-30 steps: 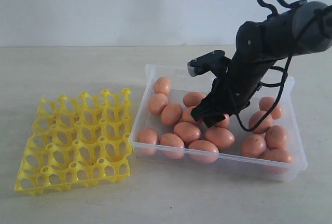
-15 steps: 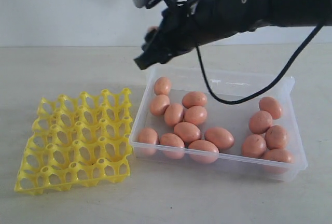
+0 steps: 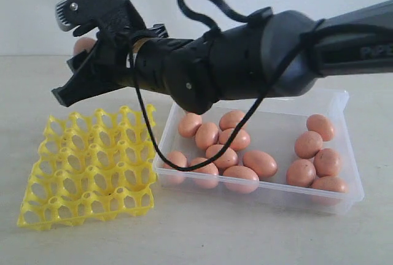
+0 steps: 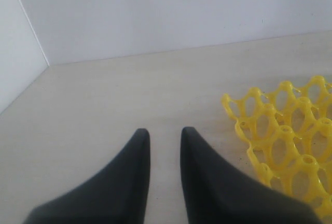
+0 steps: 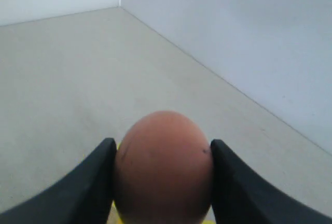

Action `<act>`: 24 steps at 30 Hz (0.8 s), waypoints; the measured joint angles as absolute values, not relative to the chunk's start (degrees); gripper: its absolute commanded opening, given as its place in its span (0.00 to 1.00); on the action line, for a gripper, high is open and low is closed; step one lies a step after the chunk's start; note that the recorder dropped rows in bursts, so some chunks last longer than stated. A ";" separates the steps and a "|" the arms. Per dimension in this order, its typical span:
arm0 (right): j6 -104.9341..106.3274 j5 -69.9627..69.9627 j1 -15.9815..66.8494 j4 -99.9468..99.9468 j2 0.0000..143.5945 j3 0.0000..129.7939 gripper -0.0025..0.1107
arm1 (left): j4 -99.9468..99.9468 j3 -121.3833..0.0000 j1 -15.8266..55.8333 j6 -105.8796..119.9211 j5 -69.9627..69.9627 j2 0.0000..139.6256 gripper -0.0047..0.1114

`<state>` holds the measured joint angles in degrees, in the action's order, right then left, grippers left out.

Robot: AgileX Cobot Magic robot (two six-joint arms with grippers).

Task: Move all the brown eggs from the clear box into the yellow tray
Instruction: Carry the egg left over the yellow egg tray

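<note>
Now right fingers clasp brown egg above yellow tray.

Pale letters "PiPE", cut off at the edge, mark the right arm.

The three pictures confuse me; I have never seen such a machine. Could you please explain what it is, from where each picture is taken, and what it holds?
It is a robot with two arms, each ending in a two-finger gripper. The wide picture comes from a camera off the arms; the other two come from cameras on the wrists. On the table lie a yellow tray, its cells empty, and a clear box of brown eggs. The right gripper holds one brown egg above the tray. The left gripper is open and holds nothing.
</note>
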<state>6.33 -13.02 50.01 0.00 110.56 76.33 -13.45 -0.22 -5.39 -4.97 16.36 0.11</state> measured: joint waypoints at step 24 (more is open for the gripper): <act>-36.64 -26.13 51.91 -33.80 133.24 97.57 0.02 | -13.45 -0.22 -5.39 -4.97 16.36 0.11 0.23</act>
<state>-36.64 -26.13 51.91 -33.80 133.24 97.57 -13.45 -0.22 -5.39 -4.97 16.36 0.11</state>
